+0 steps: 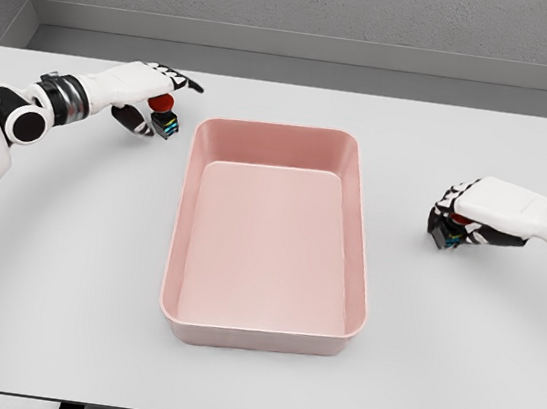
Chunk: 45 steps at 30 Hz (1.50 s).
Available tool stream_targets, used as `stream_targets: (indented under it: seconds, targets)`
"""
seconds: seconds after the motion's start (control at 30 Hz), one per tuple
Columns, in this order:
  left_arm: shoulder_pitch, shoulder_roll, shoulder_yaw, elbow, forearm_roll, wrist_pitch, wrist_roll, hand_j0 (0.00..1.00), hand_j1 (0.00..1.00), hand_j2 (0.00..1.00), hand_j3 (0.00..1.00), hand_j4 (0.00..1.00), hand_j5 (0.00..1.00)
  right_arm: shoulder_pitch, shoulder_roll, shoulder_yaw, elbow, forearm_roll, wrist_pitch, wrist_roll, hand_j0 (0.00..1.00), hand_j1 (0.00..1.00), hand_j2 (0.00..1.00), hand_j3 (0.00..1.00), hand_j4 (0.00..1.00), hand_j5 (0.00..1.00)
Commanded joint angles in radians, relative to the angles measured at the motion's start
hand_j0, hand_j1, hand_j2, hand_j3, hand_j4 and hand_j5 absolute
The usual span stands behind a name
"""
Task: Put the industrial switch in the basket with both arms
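Observation:
A pink rectangular basket (258, 339) sits in the middle of the white table, with nothing inside it. My left hand (156, 98) is off the basket's far left corner, its fingers still open over a small black industrial switch with a red button (165, 120). My right hand (458, 221) rests to the right of the basket, fingers wrapped over a second black switch with a red button (451, 231), low at the table surface. Both switches are partly hidden by the fingers.
The white table (40, 295) stretches around the basket. Its front edge runs near the bottom of the view, and a grey wall stands behind its far edge.

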Motion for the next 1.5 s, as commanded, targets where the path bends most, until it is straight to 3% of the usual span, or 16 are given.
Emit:
stream_targets:
  seconds: [0.0, 0.03, 0.07, 0.1, 0.23, 0.5, 0.97, 1.37, 1.47]
  targets:
    - [0.002, 0.003, 0.002, 0.000, 0.006, -0.001, 0.009, 0.72, 0.72, 0.72, 0.72, 0.72, 0.72, 0.000, -0.003, -0.001, -0.002, -0.008, 0.002, -0.001, 0.47, 0.47, 0.47, 0.47, 0.47, 0.47]
    - [0.002, 0.003, 0.002, 0.000, 0.005, 0.001, 0.008, 0.70, 0.70, 0.70, 0.70, 0.70, 0.70, -0.002, -0.003, -0.001, -0.003, -0.008, 0.002, -0.001, 0.47, 0.47, 0.47, 0.47, 0.47, 0.47]
    - [0.002, 0.003, 0.002, 0.000, 0.005, 0.001, 0.009, 0.60, 0.60, 0.60, 0.60, 0.60, 0.60, -0.009, -0.003, -0.001, -0.003, -0.008, 0.002, -0.001, 0.46, 0.46, 0.46, 0.46, 0.46, 0.46]
    - [0.000, 0.003, -0.010, -0.001, 0.006, -0.001, 0.009, 0.56, 0.56, 0.56, 0.56, 0.56, 0.56, -0.011, -0.003, -0.001, -0.006, -0.008, 0.002, -0.001, 0.46, 0.46, 0.46, 0.46, 0.46, 0.46]
    - [0.000, 0.007, -0.019, 0.000, 0.005, -0.004, 0.026, 0.49, 0.49, 0.49, 0.49, 0.49, 0.49, -0.034, -0.003, -0.001, -0.011, -0.008, 0.002, -0.001, 0.46, 0.46, 0.46, 0.46, 0.46, 0.46]
    - [0.000, 0.012, -0.016, -0.027, 0.008, -0.033, 0.026, 0.42, 0.42, 0.42, 0.42, 0.42, 0.42, -0.060, -0.003, 0.000, -0.061, -0.008, 0.002, 0.000, 0.46, 0.46, 0.46, 0.46, 0.46, 0.46]
    - [-0.017, 0.061, -0.013, -0.130, 0.022, -0.044, 0.025, 0.42, 0.42, 0.42, 0.42, 0.42, 0.42, -0.106, 0.000, -0.004, -0.178, -0.008, 0.002, 0.013, 0.46, 0.46, 0.46, 0.46, 0.46, 0.46]
    - [-0.005, 0.187, 0.002, -0.380, 0.077, -0.042, 0.023, 0.42, 0.42, 0.42, 0.42, 0.42, 0.42, -0.166, 0.000, -0.004, -0.238, -0.016, 0.002, 0.008, 0.46, 0.46, 0.46, 0.46, 0.46, 0.46]
    - [0.005, 0.234, 0.001, -0.473, 0.112, -0.041, 0.021, 0.42, 0.42, 0.42, 0.42, 0.42, 0.42, -0.178, 0.005, -0.001, -0.241, -0.016, 0.002, 0.006, 0.46, 0.46, 0.46, 0.46, 0.46, 0.46]
